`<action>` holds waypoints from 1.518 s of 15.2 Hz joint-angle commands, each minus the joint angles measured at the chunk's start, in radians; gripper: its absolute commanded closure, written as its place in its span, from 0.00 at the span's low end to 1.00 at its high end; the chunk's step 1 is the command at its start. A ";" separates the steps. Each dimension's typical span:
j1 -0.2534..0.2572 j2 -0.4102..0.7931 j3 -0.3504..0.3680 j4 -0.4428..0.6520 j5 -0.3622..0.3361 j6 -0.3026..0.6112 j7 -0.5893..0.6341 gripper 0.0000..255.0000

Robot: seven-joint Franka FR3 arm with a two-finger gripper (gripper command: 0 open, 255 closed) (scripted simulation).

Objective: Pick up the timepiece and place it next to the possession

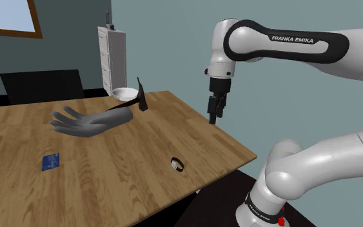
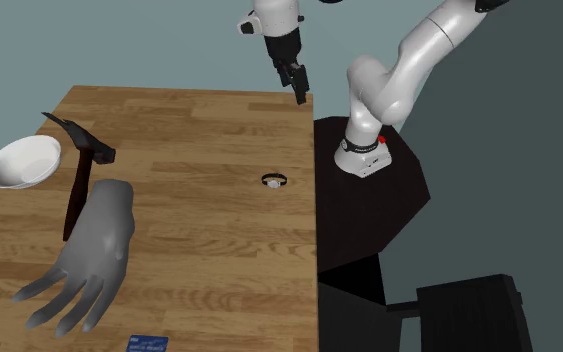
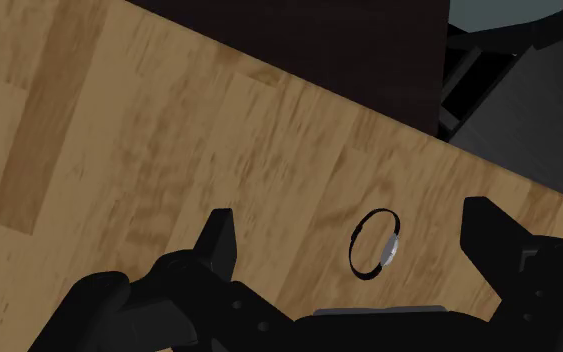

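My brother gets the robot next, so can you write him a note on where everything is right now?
Gripper: open and empty, hanging in the air over the table's edge on the stand's side.
Watch: lying on the wooden table below the gripper, touched by nothing.
Blue card, probably the "possession": flat on the table, far from the watch.
Done: nothing yet; the watch is not picked up.
Left: lower, grip the watch, carry it over and set it beside the card.
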 commanded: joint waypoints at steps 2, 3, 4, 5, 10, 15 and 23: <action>0.006 -0.005 0.019 -0.030 0.007 0.038 0.014 0.00; 0.012 -0.008 0.038 -0.059 0.013 0.077 0.028 0.00; 0.018 -0.008 0.058 -0.087 0.020 0.117 0.042 0.00; 0.025 -0.007 0.078 -0.113 0.026 0.157 0.057 0.00; 0.057 0.035 0.182 -0.222 0.056 0.368 0.131 0.00; 0.080 0.142 0.294 -0.288 0.068 0.597 0.219 0.00; 0.077 0.263 0.363 -0.343 0.059 0.795 0.273 0.00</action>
